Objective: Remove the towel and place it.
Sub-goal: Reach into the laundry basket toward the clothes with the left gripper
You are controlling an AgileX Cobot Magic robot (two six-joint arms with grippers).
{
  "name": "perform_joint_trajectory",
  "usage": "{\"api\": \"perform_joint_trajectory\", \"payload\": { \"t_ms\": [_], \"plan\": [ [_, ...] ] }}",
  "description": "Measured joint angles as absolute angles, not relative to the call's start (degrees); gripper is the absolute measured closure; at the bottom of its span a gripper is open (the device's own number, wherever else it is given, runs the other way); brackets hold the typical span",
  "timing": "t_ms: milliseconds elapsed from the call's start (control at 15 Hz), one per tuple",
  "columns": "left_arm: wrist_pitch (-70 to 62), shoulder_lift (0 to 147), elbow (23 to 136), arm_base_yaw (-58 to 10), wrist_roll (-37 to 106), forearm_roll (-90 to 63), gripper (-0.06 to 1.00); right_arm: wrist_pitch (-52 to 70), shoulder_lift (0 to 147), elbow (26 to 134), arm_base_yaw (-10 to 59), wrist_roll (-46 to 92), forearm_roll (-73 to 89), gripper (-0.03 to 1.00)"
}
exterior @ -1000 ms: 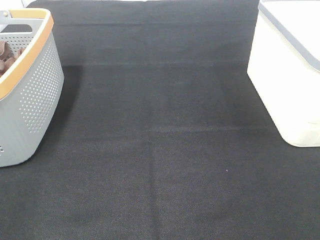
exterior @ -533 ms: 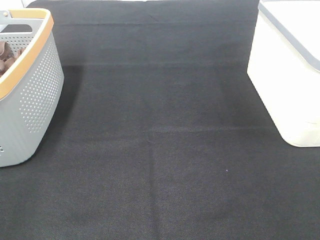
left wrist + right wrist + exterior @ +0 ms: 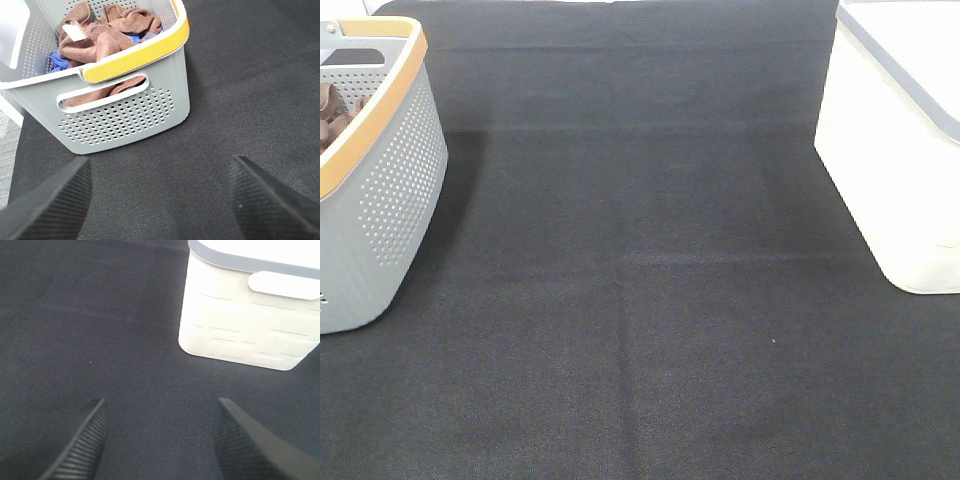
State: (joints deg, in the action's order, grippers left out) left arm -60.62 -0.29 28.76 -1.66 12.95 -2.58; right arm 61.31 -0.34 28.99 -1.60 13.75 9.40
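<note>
The rust-brown towel (image 3: 107,35) with a small white tag (image 3: 72,32) lies crumpled on top in the grey basket (image 3: 120,122) with the orange rim; a bit of brown cloth (image 3: 328,110) shows in the exterior view. Other brown folds and a blue cloth (image 3: 56,61) lie in the basket with it. My left gripper (image 3: 157,200) is open and empty, over the black mat a short way from the basket's handle side. My right gripper (image 3: 157,435) is open and empty, over the mat near the white bin (image 3: 250,315). Neither gripper shows in the exterior view.
The grey basket (image 3: 380,170) stands at the left edge of the black mat (image 3: 640,300). The white bin with a grey rim (image 3: 895,140) stands at the right edge. A pale surface shows beyond the mat's edge beside the basket (image 3: 7,150).
</note>
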Motion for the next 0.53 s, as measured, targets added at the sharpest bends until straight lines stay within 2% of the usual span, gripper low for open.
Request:
{"api": "perform_joint_trajectory", "payload": {
  "t_ms": [533],
  "plan": [
    [-60.6,-0.3,28.8,-1.7,12.9,-2.6,0.22,61.3,-0.3,29.0,-1.6,13.8,9.4,0.37]
  ]
}}
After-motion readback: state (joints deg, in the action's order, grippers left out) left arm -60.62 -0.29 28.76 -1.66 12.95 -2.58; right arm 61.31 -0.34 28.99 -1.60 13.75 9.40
